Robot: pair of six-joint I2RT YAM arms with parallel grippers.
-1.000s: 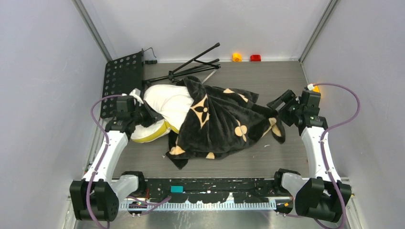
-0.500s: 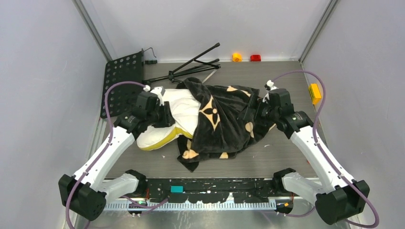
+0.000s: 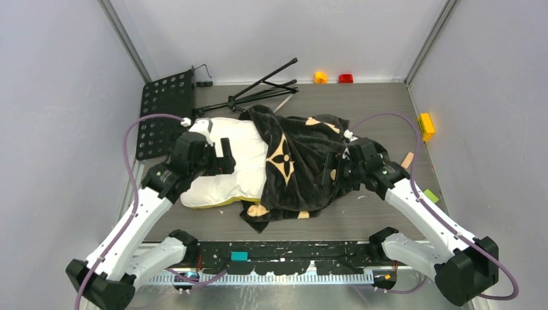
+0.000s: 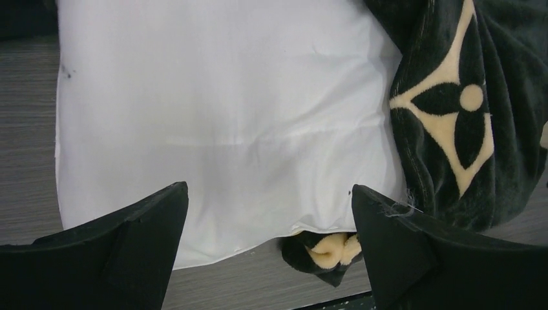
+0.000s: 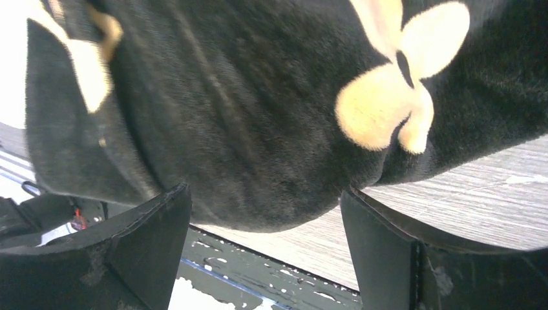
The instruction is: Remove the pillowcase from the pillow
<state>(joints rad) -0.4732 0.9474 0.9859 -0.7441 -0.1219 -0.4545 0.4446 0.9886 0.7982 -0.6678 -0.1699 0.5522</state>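
Left pincer [image 4: 269,190]: jaws spread wide, holding nothing, poised over the bare white face of the pillow [image 3: 249,171]. One second earlier it was clamped on the pillow's left end, so that grip has been let go.

Right pincer [image 5: 265,192]: jaws also wide apart, at the right end of the pillowcase [image 3: 304,152]. A bulge of black plush sits just beyond the fingertips; cannot tell whether it touches them. No grip seen. One second earlier this arm was already at the pillowcase's right corner; it has since moved inward.

Pillow: left of centre on the worktop [image 3: 381,103], lying flatter than before, with more white showing. The yellowish edge now runs along the near side and shows only as a thin strip.

Pillowcase: bunched narrower than a second ago, over the pillow's right part, with a flap spilling onto the worktop at the near side. Whether that end of the pillow is inside the cover or only under it cannot be told.

Unchanged: perforated plate [image 3: 167,106] at far left, folded stand [image 3: 258,90] behind the pillow.
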